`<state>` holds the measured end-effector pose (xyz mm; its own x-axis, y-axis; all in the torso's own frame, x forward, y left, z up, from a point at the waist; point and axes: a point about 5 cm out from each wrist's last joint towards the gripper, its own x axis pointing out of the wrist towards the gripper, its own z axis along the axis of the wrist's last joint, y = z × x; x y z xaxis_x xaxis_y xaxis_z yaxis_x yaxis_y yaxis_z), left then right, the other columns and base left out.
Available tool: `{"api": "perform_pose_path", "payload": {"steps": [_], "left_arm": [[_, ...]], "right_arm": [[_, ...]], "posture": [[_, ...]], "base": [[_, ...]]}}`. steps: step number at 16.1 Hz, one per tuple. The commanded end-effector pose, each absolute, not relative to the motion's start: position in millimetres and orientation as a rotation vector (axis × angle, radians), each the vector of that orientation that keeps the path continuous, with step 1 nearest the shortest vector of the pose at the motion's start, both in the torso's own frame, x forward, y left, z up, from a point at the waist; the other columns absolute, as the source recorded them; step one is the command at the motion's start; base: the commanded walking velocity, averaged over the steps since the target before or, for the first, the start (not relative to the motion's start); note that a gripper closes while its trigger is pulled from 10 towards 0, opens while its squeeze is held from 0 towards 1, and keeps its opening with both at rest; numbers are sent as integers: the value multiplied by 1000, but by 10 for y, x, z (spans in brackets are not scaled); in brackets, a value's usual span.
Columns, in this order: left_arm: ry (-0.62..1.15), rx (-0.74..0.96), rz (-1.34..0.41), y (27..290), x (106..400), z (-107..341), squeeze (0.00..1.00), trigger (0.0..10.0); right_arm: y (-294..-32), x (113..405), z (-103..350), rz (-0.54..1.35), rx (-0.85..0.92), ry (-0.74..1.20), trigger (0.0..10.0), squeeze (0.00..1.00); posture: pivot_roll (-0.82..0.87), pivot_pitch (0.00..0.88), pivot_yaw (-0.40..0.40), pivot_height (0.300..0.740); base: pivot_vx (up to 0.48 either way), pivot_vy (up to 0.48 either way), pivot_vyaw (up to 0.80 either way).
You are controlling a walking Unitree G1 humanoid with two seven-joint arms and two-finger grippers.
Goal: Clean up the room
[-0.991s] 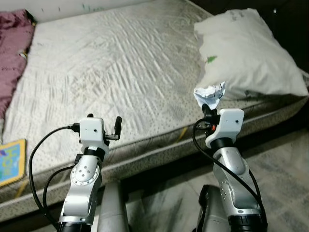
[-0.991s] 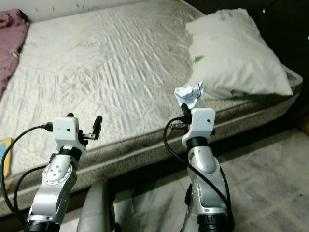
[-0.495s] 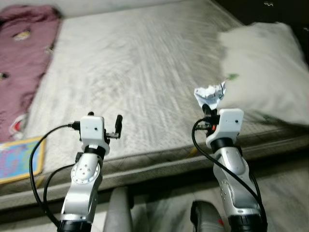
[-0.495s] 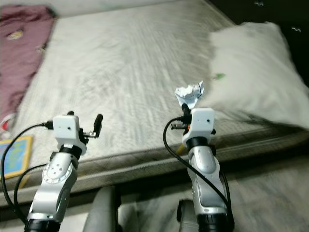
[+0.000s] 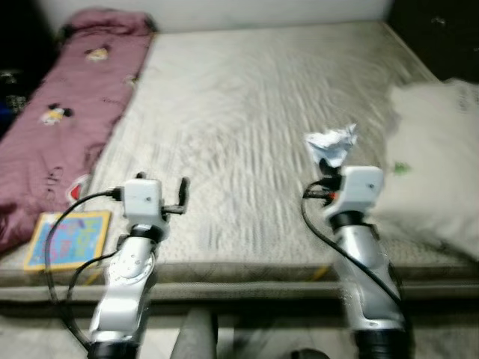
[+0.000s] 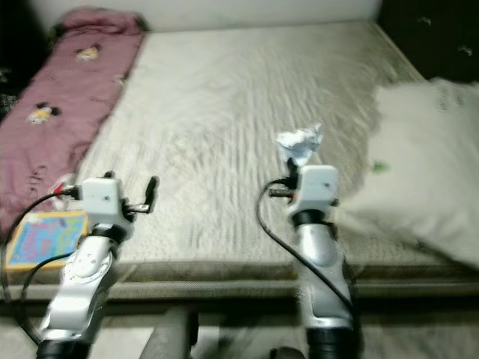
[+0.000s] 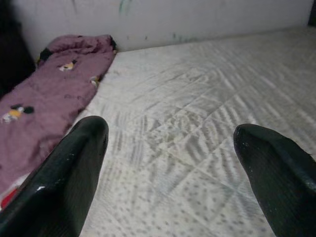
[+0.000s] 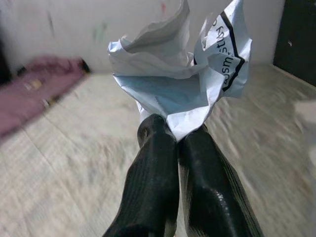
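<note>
Paper is the thing at risk here: the crumpled paper is pinched by one lower corner only, where the two black fingers of the right gripper close tight on it, and most of the wad stands free above the tips. My judgement is that a jolt while the robot walks or turns could work that corner loose, and the wad would drop onto the mattress or down past its near edge to the floor; the blur in both head views suggests the body is in motion, which makes that slip more likely. The right arm is raised, forearm reaching forward, gripper pointing level out over the bed, with the paper at about 12 o'clock from its wrist block. At 3 o'clock from that gripper lies the white pillow, near but apart from the arm. The left gripper is held up at a similar height at about 9 o'clock from the right one, its fingers spread wide apart and holding nothing, with bare mattress beyond them. Farther out, at 9 o'clock from the left arm, a colourful book lies flat near the mattress edge, and the maroon blanket runs along the far left side toward 11 o'clock.
</note>
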<state>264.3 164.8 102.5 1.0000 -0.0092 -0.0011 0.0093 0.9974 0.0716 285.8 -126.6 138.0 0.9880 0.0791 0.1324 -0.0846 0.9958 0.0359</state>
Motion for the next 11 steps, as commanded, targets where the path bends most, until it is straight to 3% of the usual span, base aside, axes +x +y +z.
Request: {"api": "perform_pose_path", "payload": {"steps": [1, 11], "left_arm": [[-29, 72, -65, 1513, 2693, 1091, 0, 10000], [-39, 102, -55, 1509, 2706, 1079, 0, 10000]], "right_arm": [[-1454, 2826, 1319, 18, 18, -115, 10000, 0], [-1400, 2844, 1194, 3, -39, -69, 10000, 0]], "posture": [[5, 0, 70, 740], [31, 0, 54, 740]], "base": [[0, 0, 0], [0, 0, 0]]}}
